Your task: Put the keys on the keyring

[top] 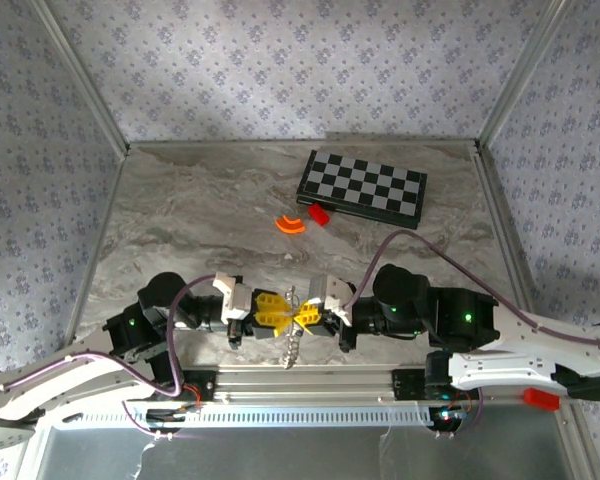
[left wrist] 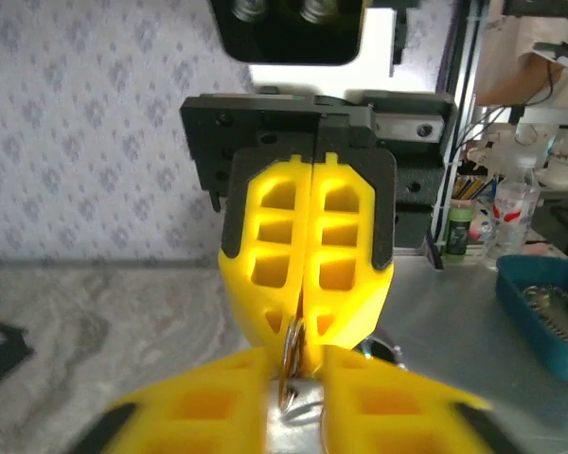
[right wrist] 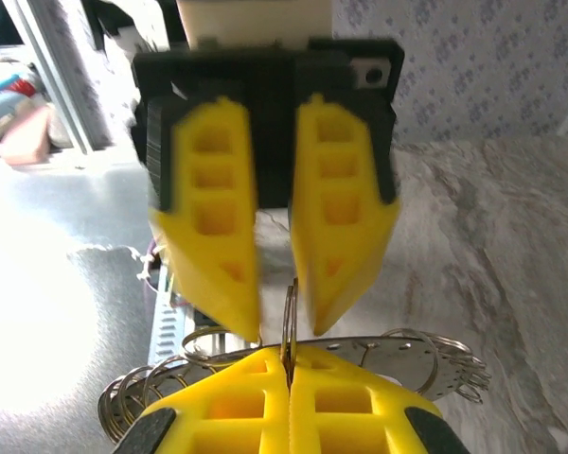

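My two grippers meet tip to tip high over the table's near edge. The right gripper (top: 302,318) (right wrist: 289,364) is shut on the thin silver keyring (right wrist: 289,312) (left wrist: 291,355), which stands edge-on. The left gripper (top: 285,312) (left wrist: 293,364) faces it with its yellow fingers a little apart, the ring in the gap between them and not pinched. A flat metal strip (right wrist: 398,348) hung with several wire rings lies across behind the right fingers. Its rings show on both sides of the grippers. The keys are hidden.
A checkerboard (top: 362,186) lies at the back right, with a red block (top: 319,214) and an orange arc piece (top: 291,225) in front of it. The aluminium rail (top: 300,380) runs below the grippers. A blue bin (left wrist: 549,303) sits off the table.
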`<action>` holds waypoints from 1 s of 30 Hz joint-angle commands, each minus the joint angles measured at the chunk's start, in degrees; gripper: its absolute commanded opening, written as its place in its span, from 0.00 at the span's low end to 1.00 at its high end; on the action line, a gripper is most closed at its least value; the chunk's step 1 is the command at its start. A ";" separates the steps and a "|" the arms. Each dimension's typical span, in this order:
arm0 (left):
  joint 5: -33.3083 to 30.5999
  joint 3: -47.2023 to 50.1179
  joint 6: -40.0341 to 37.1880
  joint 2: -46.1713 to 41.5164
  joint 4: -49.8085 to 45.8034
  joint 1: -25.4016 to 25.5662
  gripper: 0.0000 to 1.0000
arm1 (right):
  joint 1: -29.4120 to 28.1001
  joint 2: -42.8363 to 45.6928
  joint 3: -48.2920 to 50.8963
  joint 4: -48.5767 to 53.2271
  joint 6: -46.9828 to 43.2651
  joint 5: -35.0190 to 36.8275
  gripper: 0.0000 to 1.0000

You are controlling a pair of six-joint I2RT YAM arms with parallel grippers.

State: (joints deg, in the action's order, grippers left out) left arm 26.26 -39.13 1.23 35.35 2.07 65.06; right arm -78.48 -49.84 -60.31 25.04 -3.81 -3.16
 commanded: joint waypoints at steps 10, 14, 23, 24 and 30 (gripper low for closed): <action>-9.55 -15.58 -13.60 4.70 -29.86 0.51 0.37 | -0.74 -7.04 -13.25 22.09 -5.68 11.95 0.00; -8.54 -16.76 -14.81 6.88 -31.07 0.60 0.36 | -0.52 -8.58 -15.30 25.23 -5.50 9.32 0.00; -6.86 -15.63 -14.77 9.70 -26.23 1.12 0.36 | -0.36 -9.56 -15.60 24.58 -5.50 6.32 0.00; -6.72 -15.54 -14.77 9.93 -25.80 1.15 0.36 | -0.35 -9.55 -15.57 24.46 -5.50 6.24 0.00; -6.01 -14.73 -14.46 10.91 -23.18 1.33 0.33 | -0.09 -9.59 -15.30 23.61 -5.27 4.83 0.00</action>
State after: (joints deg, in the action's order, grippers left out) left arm 18.74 -54.02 -12.64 46.28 -24.18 65.80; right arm -78.83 -59.66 -73.76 49.39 -8.54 3.01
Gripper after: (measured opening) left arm 0.332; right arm 0.052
